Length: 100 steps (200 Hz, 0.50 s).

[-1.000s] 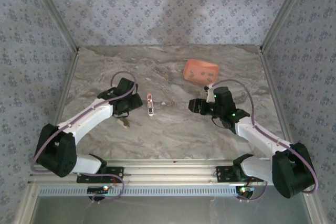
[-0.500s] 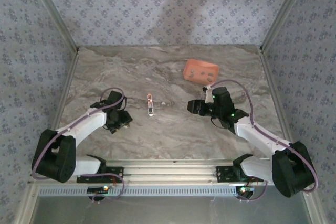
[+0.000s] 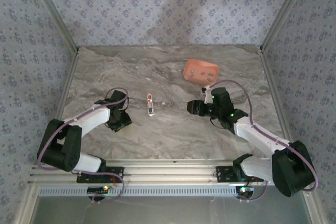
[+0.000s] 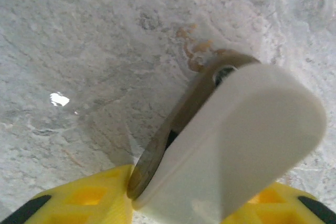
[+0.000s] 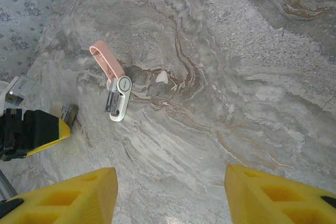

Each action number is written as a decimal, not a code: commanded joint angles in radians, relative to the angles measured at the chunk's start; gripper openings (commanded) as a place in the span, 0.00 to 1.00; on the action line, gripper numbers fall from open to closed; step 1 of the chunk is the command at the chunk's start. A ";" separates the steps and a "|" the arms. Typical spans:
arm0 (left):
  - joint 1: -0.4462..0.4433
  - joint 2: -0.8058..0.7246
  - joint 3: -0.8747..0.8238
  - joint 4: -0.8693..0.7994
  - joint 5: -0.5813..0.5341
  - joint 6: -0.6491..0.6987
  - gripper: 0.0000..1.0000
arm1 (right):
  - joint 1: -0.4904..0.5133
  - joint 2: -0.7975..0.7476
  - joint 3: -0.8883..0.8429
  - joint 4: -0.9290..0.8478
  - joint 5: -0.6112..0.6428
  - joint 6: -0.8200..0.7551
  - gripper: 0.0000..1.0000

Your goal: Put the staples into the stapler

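Note:
The stapler (image 3: 150,104) lies opened on the marble table, mid-way between the arms; its pink arm is swung up off the white base and metal rail (image 5: 116,96). My left gripper (image 3: 121,121) is low over the table, left of the stapler, and closing on the staples (image 4: 236,140), a pale block with a brownish-grey metal edge that fills the left wrist view between the yellow fingers (image 4: 89,198). In the right wrist view the staples (image 5: 68,114) show as a small grey piece at the left gripper's tip. My right gripper (image 3: 192,107) stands open and empty, right of the stapler.
A salmon-orange tray (image 3: 200,71) sits at the back right with small bits in it. Patterned walls close the table on three sides. Bare marble (image 5: 220,77) lies between the right gripper (image 5: 170,192) and the stapler.
My left gripper has drawn back and down to the left, away from the stapler, and is closing on the staples. The right arm has barely moved. The stapler stays put.

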 commanded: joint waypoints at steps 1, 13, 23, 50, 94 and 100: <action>0.005 0.001 0.031 0.022 0.022 0.040 0.35 | 0.008 0.005 0.017 -0.002 -0.006 -0.014 0.57; 0.005 -0.007 0.037 0.012 0.016 0.056 0.34 | 0.008 0.005 0.018 -0.003 -0.005 -0.015 0.57; 0.004 -0.014 0.042 0.006 0.012 0.070 0.33 | 0.008 0.005 0.018 -0.002 -0.005 -0.015 0.57; 0.005 -0.033 0.049 -0.008 0.006 0.098 0.31 | 0.009 0.006 0.021 0.000 -0.004 -0.015 0.57; 0.005 -0.069 0.053 -0.018 0.009 0.124 0.27 | 0.011 0.006 0.020 0.002 -0.005 -0.014 0.56; 0.005 -0.079 0.049 -0.010 0.014 0.130 0.27 | 0.012 0.007 0.018 0.003 -0.006 -0.016 0.56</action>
